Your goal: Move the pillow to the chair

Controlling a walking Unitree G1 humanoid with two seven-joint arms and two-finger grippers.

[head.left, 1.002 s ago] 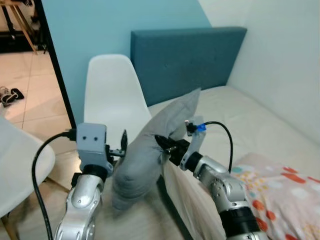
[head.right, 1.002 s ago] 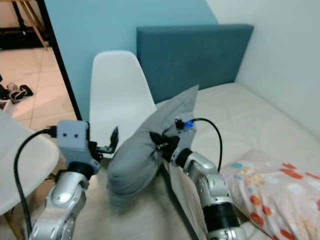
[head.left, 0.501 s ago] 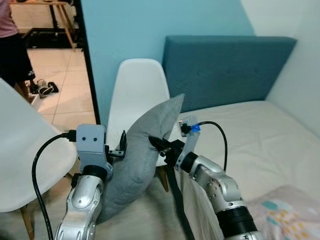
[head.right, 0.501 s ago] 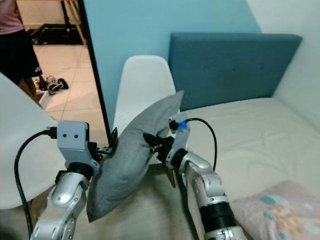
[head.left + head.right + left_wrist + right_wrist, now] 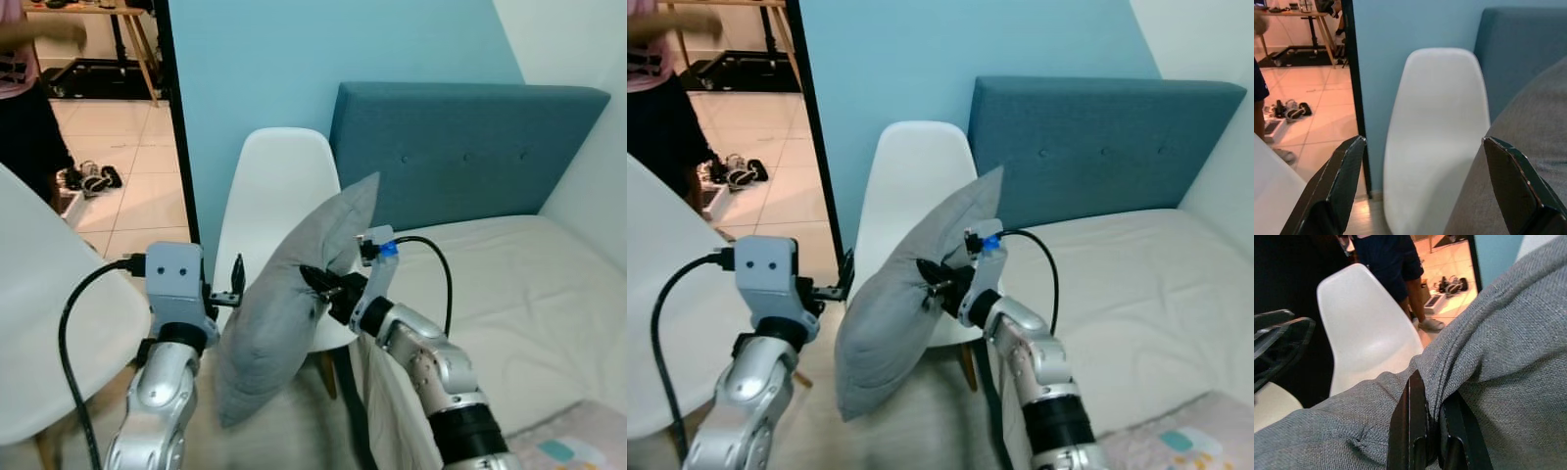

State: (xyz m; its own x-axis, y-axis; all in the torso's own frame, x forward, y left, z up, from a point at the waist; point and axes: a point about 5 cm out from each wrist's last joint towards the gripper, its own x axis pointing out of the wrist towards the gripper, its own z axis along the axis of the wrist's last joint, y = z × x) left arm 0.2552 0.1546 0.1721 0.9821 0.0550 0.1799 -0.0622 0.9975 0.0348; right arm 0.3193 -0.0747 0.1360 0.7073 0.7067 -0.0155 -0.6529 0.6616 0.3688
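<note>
We've got the pillow [image 5: 284,313] pinched in the right gripper [image 5: 321,288], hanging in air w/ the chair [image 5: 279,211] just beyond it. Left gripper [image 5: 1420,191] is spread wide, empty, beside the pillow. Carry approx. done; lowering onto seat left.

pillow [image 5: 289,299] now lifted higher before the chair [image 5: 279,211].

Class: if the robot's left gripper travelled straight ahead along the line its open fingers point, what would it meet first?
Most likely the white chair: its backrest sits between the left gripper fingers. The grey pillow lies beside that line, though depth is uncertain.
</note>
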